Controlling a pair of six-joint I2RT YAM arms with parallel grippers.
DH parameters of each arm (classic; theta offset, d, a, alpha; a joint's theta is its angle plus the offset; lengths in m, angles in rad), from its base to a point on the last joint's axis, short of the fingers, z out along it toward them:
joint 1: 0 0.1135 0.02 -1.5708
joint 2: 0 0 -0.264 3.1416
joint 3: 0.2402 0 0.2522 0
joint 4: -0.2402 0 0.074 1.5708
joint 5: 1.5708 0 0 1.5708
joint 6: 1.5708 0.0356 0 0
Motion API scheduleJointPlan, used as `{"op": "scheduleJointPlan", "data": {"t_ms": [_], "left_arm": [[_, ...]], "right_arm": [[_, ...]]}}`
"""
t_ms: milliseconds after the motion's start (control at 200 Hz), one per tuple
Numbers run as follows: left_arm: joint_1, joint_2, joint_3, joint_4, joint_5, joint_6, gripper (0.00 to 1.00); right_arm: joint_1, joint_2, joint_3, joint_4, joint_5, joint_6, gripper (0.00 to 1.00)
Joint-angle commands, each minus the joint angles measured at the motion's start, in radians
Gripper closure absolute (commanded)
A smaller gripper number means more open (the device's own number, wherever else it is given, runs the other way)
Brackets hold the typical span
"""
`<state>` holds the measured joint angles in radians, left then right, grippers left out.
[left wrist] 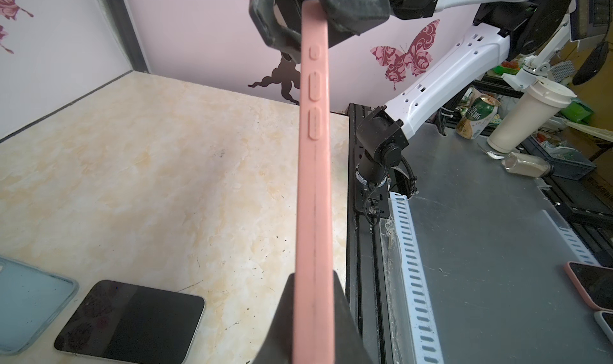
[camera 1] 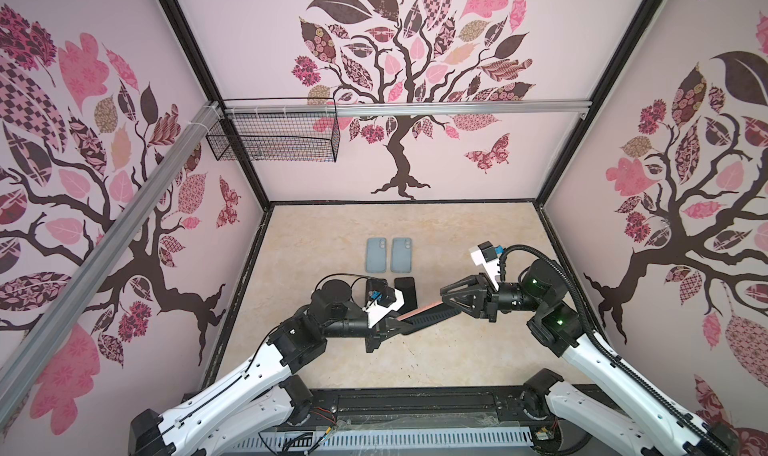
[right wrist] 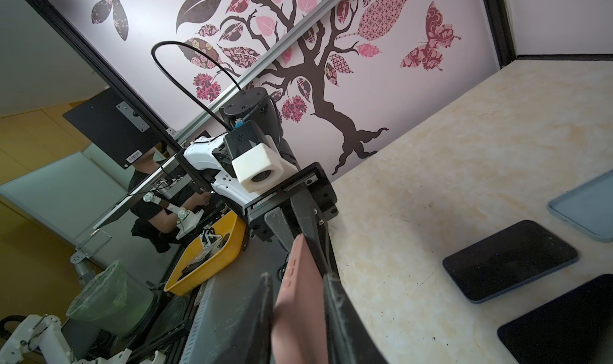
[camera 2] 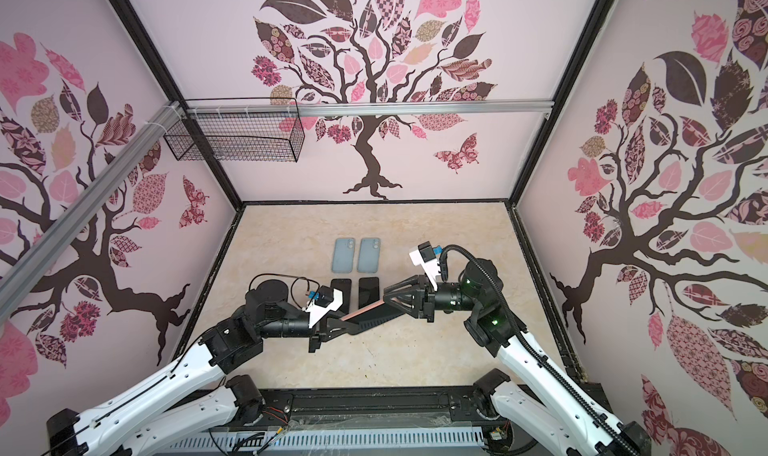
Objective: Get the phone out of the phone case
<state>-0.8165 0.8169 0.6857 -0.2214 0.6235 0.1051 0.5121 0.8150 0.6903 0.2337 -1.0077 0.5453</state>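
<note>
Your left gripper (left wrist: 313, 332) is clamped narrow on the near end of the pink case (left wrist: 313, 180). The right gripper (right wrist: 298, 312) has its jaws around the far end, but I cannot tell if they press it yet, so hold firm with the left, set the right fingers on the rim only, and peel the rim off the phone (camera 1: 432, 316) slowly, without twisting. The case is slim and matte, with three raised buttons on its side; it hangs on edge above the table (camera 1: 457, 233), between both grippers, just before two bare phones (camera 1: 405, 292).
</note>
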Motion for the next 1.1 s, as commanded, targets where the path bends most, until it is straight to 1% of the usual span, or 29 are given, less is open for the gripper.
{"op": "scheduleJointPlan", "data": {"t_ms": [0,180,330,490,735,860,1095], "left_arm": [[0.005,-0.025,0.020,0.057,0.003,0.010,1.00],[0.005,-0.045,0.017,0.062,-0.048,0.016,1.00],[0.005,-0.046,0.034,0.055,-0.086,0.029,1.00],[0.005,-0.043,0.053,0.066,-0.098,0.058,1.00],[0.005,-0.022,0.090,0.064,-0.055,0.116,1.00],[0.003,-0.039,0.087,0.073,-0.051,0.137,1.00],[0.002,-0.048,0.085,0.059,-0.048,0.166,1.00]], "right_arm": [[0.009,0.002,0.023,-0.023,0.011,0.006,0.71],[0.010,0.008,0.023,-0.042,0.012,0.019,0.71],[0.010,0.014,0.032,-0.044,0.012,0.061,0.71],[0.011,0.026,0.039,-0.084,0.027,0.087,0.72],[0.011,0.041,0.038,-0.126,0.053,0.135,0.74],[0.012,0.059,0.048,-0.188,0.069,0.141,0.76],[0.011,0.089,0.051,-0.203,0.079,0.183,0.77]]}}
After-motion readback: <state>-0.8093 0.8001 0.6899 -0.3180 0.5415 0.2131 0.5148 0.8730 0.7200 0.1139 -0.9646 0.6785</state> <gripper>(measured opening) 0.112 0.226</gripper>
